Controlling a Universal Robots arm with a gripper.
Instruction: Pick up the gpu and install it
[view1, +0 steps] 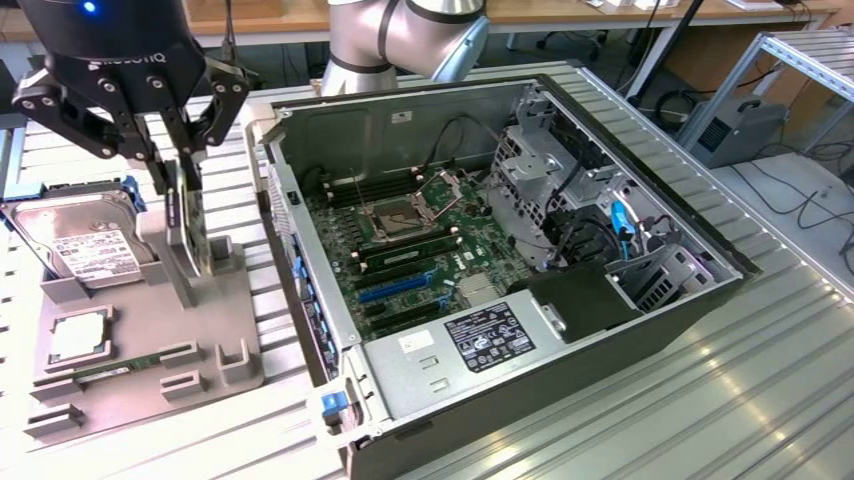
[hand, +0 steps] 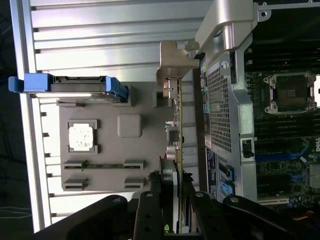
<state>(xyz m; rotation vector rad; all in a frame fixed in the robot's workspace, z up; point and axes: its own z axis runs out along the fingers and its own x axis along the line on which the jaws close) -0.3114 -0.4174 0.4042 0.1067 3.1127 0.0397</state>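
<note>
Exterior view, upper left of the frame — pincer (view1: 175, 165) partly closed, clamped on the top edge of the gpu (view1: 187, 235) directly beneath. Card upright on edge held above the grey holder (view1: 134, 345) on the desk (view1: 601, 420) — long axis parallel to the computer case (view1: 287, 230) wall.

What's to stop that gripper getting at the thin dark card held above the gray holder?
Nothing, it seems, so yes: the gripper sits right over the gpu, fingers apparently closed on its top edge. The hard drive and the computer case stand clear on either side.
</note>
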